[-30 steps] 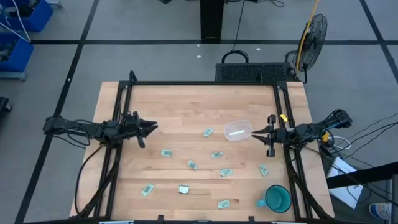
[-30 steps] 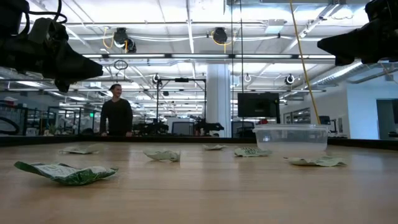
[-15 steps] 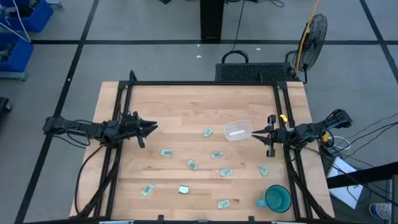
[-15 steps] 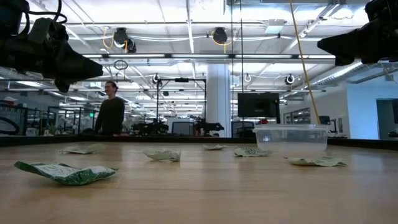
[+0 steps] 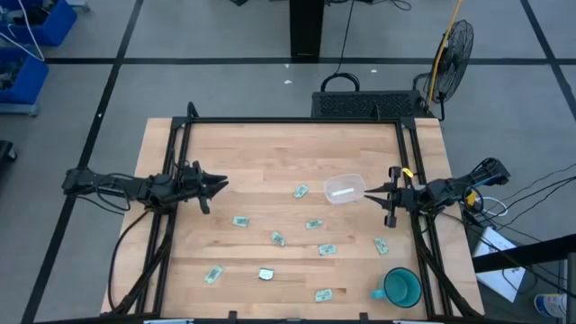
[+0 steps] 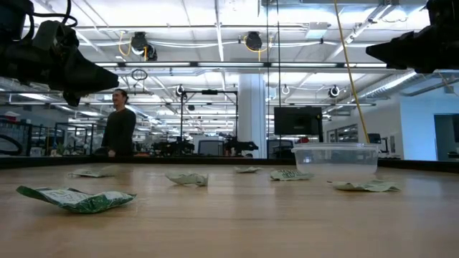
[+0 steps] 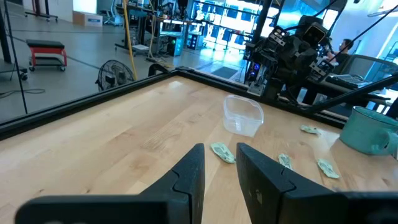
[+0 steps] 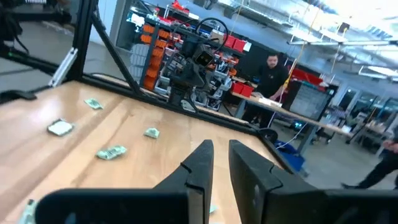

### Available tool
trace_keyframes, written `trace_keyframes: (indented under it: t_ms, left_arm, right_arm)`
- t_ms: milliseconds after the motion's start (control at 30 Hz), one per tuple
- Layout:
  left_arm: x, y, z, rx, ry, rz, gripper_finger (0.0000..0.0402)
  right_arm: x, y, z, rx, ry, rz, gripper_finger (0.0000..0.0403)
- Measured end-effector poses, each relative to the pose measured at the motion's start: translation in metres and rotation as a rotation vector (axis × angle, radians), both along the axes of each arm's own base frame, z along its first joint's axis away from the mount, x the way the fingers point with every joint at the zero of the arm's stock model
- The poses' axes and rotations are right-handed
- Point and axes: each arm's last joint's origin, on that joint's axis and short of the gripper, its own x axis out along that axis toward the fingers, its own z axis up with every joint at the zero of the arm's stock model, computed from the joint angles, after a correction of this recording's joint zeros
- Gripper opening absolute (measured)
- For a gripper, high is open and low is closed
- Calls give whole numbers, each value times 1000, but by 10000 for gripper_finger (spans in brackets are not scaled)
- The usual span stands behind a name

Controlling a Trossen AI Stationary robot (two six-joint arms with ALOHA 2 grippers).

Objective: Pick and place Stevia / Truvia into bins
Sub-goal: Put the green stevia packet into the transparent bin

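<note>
Nearest the low camera, one crumpled green sachet (image 6: 75, 198) lies on the wooden surface (image 5: 270, 162), with more sachets (image 6: 188, 179) scattered flat behind it. From above, the sachets (image 5: 239, 220) are spread over the near and middle part of the surface, none touching another, one (image 5: 322, 294) lying near the front edge beside a teal mug (image 5: 400, 287) at the right front corner. The clear tub (image 5: 344, 189) sits upright, right of centre, with a pale patch showing inside it; one sachet (image 5: 301, 191) lies just to its left and another (image 5: 313, 224) lies nearer the front. The right gripper (image 5: 367, 193) hovers off the surface just beside the tub's right wall, pointing at it; its fingers (image 8: 202, 165) stand nearly together with a narrow slit between, gripping nothing. The left gripper (image 5: 223, 184) hangs in the air at the left side, well apart from the tub and above bare wood, its fingers (image 7: 189, 174) parted by a small gap and empty. Beyond the surface, a fan (image 5: 453, 47) stands on the floor, and a person (image 6: 118, 130) in dark clothes stands in the room behind.
</note>
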Motion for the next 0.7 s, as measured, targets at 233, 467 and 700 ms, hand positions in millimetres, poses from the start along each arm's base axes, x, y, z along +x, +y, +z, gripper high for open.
trace_keyframes:
  t_ms: [233,467,700]
  left_arm:
    - [0,0,0,0,0,0,97]
    - [0,1,0,116,36,20,97]
    - [0,1,12,-36,-134,26,97]
  right_arm:
    - [0,0,0,-227,17,-16,43]
    - [0,-1,1,-25,-4,-21,43]
    - [-5,-6,22,700,-304,-58,43]
